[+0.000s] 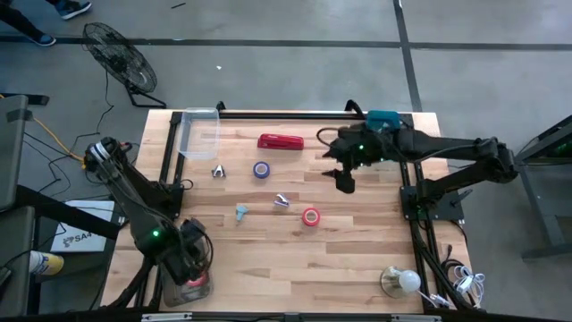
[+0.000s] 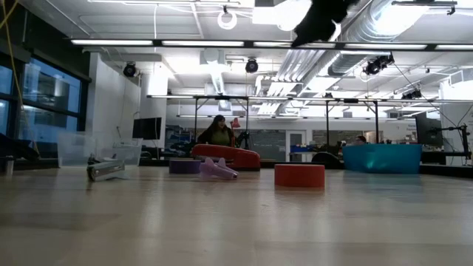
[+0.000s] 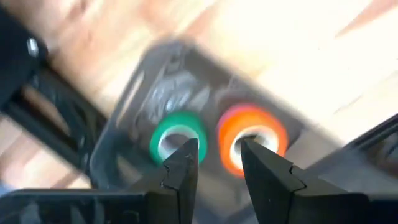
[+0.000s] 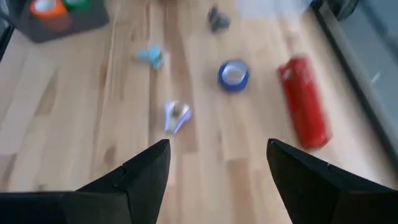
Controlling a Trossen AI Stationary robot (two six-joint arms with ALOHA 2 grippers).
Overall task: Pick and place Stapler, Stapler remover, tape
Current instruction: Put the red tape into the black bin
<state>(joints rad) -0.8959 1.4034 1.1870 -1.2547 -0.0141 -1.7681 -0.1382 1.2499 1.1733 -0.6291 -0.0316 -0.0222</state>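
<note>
The red stapler (image 1: 281,141) (image 4: 305,102) lies flat near the table's far edge. A purple tape roll (image 1: 261,170) (image 4: 234,74) and a red tape roll (image 1: 310,216) (image 2: 299,175) lie flat mid-table. Among them sit a dark staple remover (image 1: 218,171), a light blue one (image 1: 242,212) and a pale purple one (image 1: 281,201). My right gripper (image 1: 344,179) (image 4: 217,168) hangs open above the table, right of the stapler. My left gripper (image 1: 192,259) (image 3: 217,152) is open over a grey tray (image 3: 124,143) at the near left corner. The tray holds a green roll (image 3: 177,134) and an orange roll (image 3: 252,134).
A clear plastic box (image 1: 198,132) stands at the far left corner. A teal object (image 1: 382,119) sits at the far right edge behind my right arm. A lamp bulb (image 1: 402,282) and cables lie near the near right corner. Bare wood lies along the table's near side.
</note>
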